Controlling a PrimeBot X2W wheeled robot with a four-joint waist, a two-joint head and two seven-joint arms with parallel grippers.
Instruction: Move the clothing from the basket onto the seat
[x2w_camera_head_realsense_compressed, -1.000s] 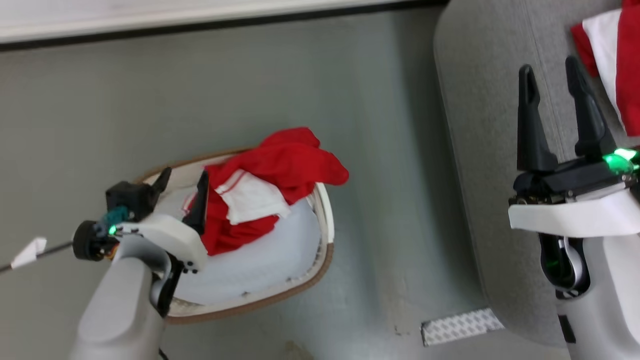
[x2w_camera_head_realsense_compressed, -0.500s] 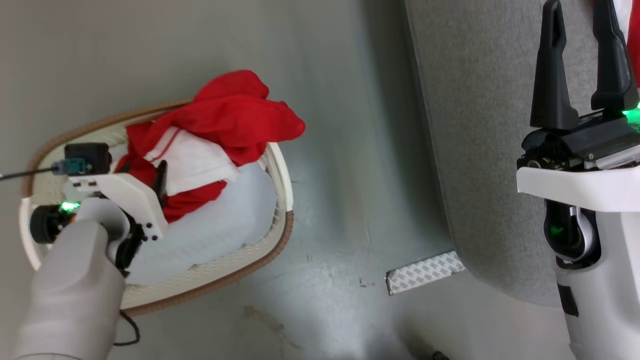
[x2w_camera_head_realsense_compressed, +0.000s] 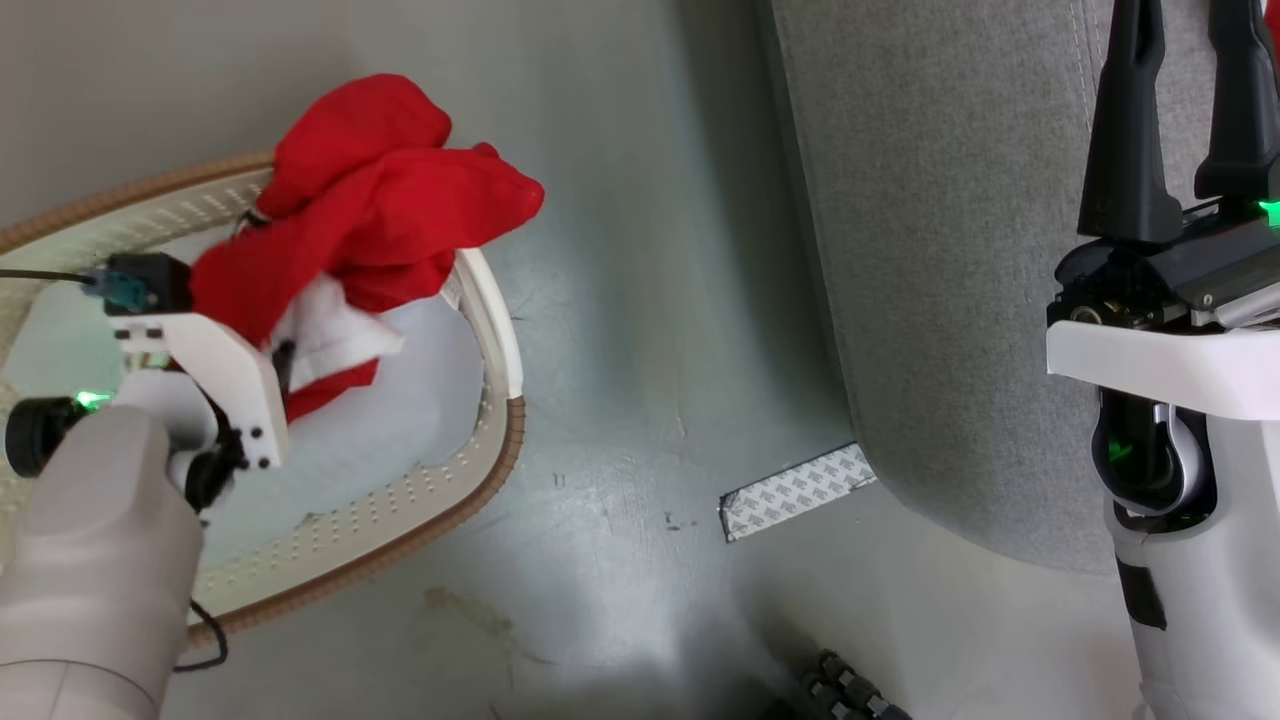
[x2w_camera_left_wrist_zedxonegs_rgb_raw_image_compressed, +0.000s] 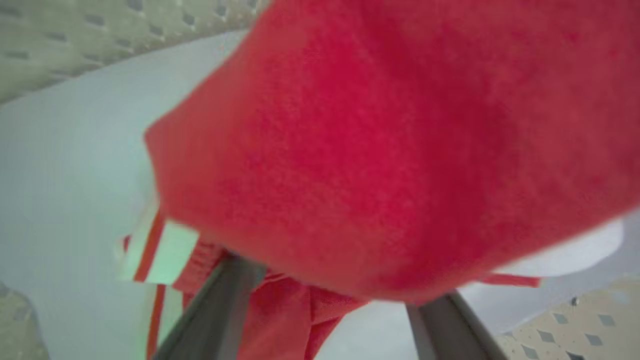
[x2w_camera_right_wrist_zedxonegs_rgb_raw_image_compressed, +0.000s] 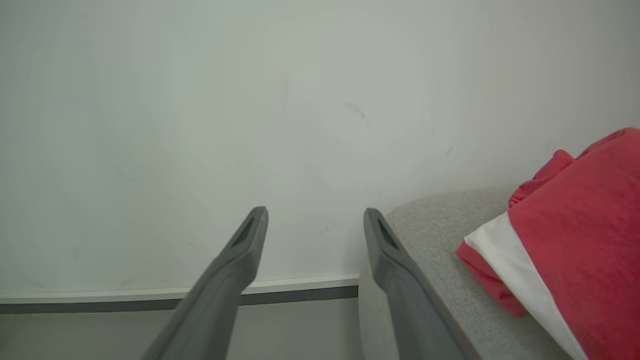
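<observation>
Two pieces of clothing are on my screens. The first piece (x2w_camera_head_realsense_compressed: 365, 200), red with a white band, is bunched in the basket (x2w_camera_head_realsense_compressed: 495, 340), heaped against its rim and partly overhanging it, above the pale liner (x2w_camera_head_realsense_compressed: 400, 450). My left gripper (x2w_camera_left_wrist_zedxonegs_rgb_raw_image_compressed: 332, 287) is buried in it: cloth drapes over both fingers and hides the tips, but they do not pinch it yet. The second piece (x2w_camera_right_wrist_zedxonegs_rgb_raw_image_compressed: 575, 240) lies on the seat (x2w_camera_right_wrist_zedxonegs_rgb_raw_image_compressed: 435, 235). My right gripper (x2w_camera_right_wrist_zedxonegs_rgb_raw_image_compressed: 315, 214) hangs at the seat's edge, fingers spread, nothing between them. The basket sits on the floor (x2w_camera_head_realsense_compressed: 650, 300) near the seat, not touching it.
</observation>
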